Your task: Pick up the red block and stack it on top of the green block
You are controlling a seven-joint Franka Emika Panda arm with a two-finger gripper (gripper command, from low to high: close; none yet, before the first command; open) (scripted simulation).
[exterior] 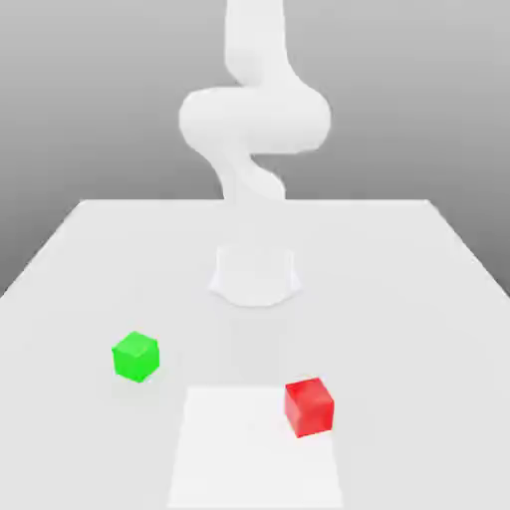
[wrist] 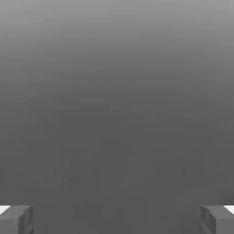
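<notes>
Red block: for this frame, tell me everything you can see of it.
The red block is a small, bright red cube with plain, smooth faces, matte and unmarked. It sits flat on the white table, turned slightly so two side faces and the top show. It lies toward the exterior view's right and near edge, on the rim of a lighter square patch. It stands well apart from the green block, which looks the same size. Only the table touches it.

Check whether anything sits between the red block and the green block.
Nothing visible does. The red block and the green block rest apart on the table, with bare surface between them.
</notes>
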